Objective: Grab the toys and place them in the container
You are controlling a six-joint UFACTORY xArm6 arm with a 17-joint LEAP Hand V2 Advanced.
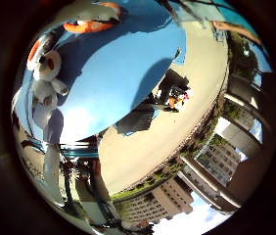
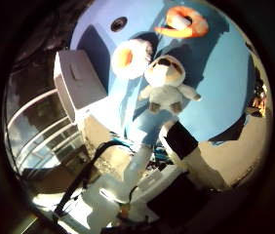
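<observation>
Hand (image 2: 176,146): white and black parts reach into the thumb side view close to the palm, over the edge of the tabletop; they hold nothing, and whether the fingers are curled or straight cannot be told.
Tabletop (image 1: 123,63): round, blue, in strong sunlight with hard shadows; a small dark hole shows near its rim.
Plush animal (image 2: 166,83): white, with a dark face patch and short limbs, lying on the blue surface, apart from the hand.
Round toy (image 2: 130,58): white with an orange centre, just beside the plush animal's head, on the tabletop.
Curved toy (image 2: 184,24): orange and white, shaped like a shrimp, lying on the tabletop beyond the plush animal and apart from it.
Container (image 2: 76,83): white, box-shaped, standing at the edge of the tabletop near the round toy; its contents cannot be seen.
Surroundings: outdoor paved ground (image 1: 177,132) beside the tabletop, with buildings (image 1: 216,161) beyond.
</observation>
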